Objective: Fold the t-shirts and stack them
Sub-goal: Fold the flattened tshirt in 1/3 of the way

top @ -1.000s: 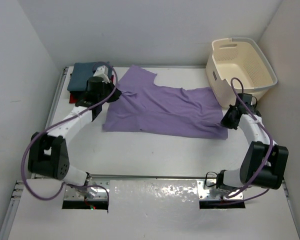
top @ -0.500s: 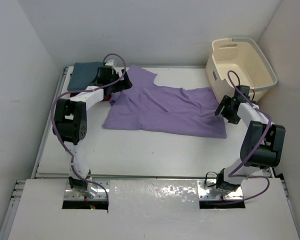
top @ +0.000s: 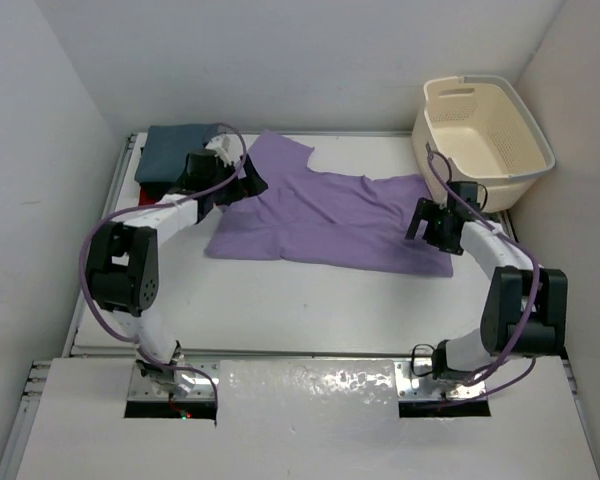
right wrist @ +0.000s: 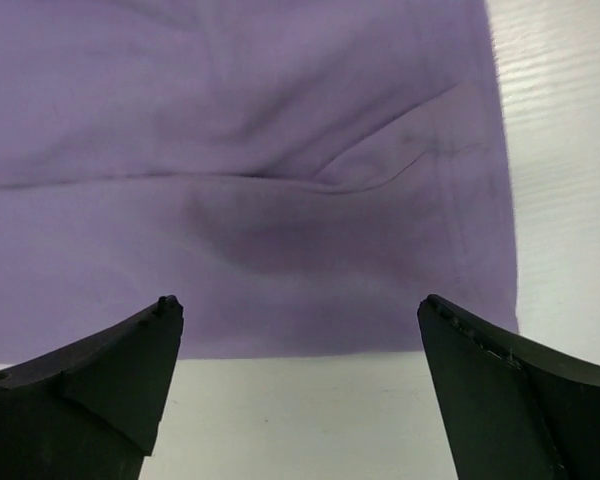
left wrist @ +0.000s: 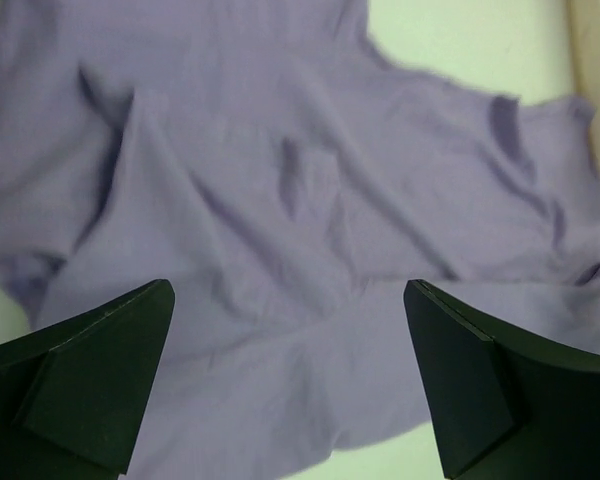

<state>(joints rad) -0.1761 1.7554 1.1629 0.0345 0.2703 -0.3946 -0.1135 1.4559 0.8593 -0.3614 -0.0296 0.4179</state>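
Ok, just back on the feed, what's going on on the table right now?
The lavender t-shirt lies partly folded, somewhat wrinkled, mid-table. Both arms are over it: the left tool open above its left end, the right tool open above its right edge, neither gripping cloth. A folded teal-blue t-shirt tops a pile at the far left corner, with a red t-shirt showing beneath. The basket stands far right.

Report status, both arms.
Left gripper open, right gripper open, both over lavender t-shirt. Shirt partly folded. Laundry basket at its far-right corner.
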